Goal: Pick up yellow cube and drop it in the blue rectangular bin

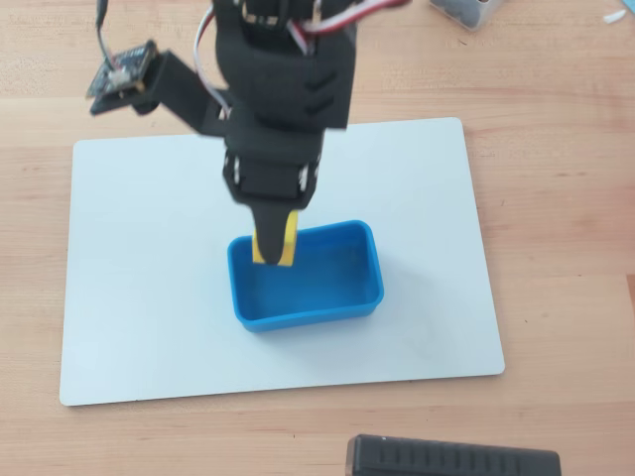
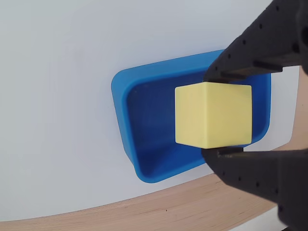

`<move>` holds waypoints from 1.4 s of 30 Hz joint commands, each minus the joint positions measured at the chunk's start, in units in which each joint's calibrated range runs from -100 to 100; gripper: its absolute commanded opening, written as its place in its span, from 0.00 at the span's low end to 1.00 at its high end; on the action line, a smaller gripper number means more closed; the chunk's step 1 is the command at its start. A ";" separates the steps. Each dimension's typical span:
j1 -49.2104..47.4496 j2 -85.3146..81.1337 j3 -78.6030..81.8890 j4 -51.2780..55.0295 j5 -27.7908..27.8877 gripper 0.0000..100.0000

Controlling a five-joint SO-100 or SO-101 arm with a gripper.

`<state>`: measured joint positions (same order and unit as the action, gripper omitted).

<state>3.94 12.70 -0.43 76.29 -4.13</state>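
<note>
The yellow cube point(image 2: 213, 114) is clamped between my black fingers. My gripper point(image 2: 211, 115) is shut on it and holds it in the air above the blue rectangular bin point(image 2: 144, 125). In the overhead view the cube point(image 1: 275, 248) shows as a yellow sliver under my gripper point(image 1: 273, 243), over the far left part of the bin point(image 1: 342, 297). The bin looks empty inside.
The bin stands on a white board point(image 1: 129, 278) lying on a wooden table point(image 1: 556, 198). A black object point(image 1: 451, 458) sits at the near edge. A small circuit board with a camera point(image 1: 121, 71) sticks out from the arm at the upper left.
</note>
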 commanded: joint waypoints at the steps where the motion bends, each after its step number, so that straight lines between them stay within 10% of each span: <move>1: 0.44 1.19 -12.03 -1.72 0.73 0.06; 22: -0.94 3.14 -13.85 -0.89 0.73 0.21; 42: -2.57 -25.47 4.15 4.56 0.73 0.04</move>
<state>2.01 5.13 -1.37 80.85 -4.13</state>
